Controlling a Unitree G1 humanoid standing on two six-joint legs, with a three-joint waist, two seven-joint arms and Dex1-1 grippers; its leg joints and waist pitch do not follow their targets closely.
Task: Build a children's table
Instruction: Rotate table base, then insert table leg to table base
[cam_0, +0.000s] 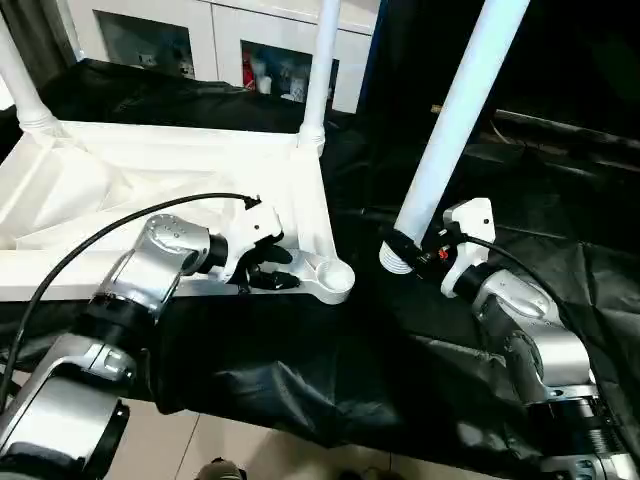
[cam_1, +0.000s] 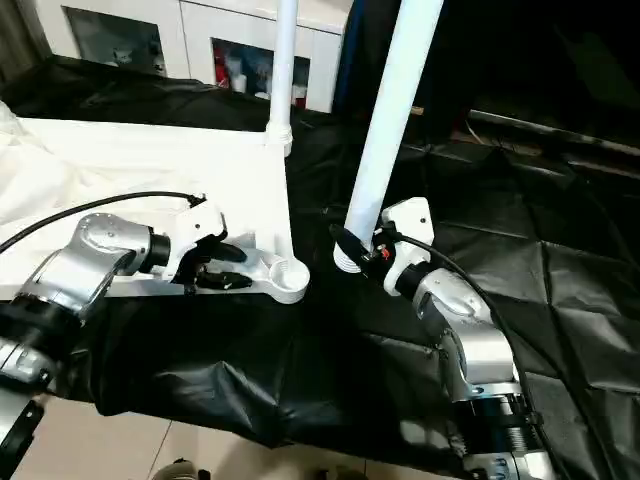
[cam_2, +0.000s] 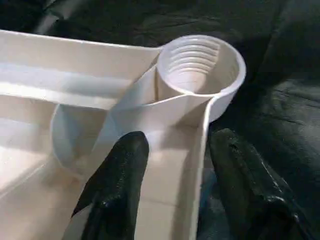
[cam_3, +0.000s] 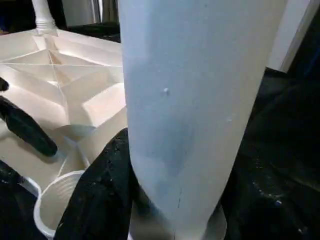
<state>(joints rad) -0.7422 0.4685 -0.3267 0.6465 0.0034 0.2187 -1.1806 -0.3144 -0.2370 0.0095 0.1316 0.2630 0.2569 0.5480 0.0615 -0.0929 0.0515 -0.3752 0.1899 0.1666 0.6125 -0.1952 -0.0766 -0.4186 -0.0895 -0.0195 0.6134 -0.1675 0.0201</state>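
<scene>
The children's table top lies white and ribbed side up on the black cloth. Two legs stand upright in its far sockets. Its near right corner socket is empty and shows inner threads. My left gripper is open just left of that socket, straddling the rim wall with one finger inside and one outside. Right of the socket, my right gripper is shut on a third leg. It holds the tilted leg close to its threaded lower end, just above the cloth.
The black-draped work table ends at a front edge with pale floor below it. White cabinets stand behind. A black cable arcs over my left forearm. Wrinkled cloth stretches to the right of the held leg.
</scene>
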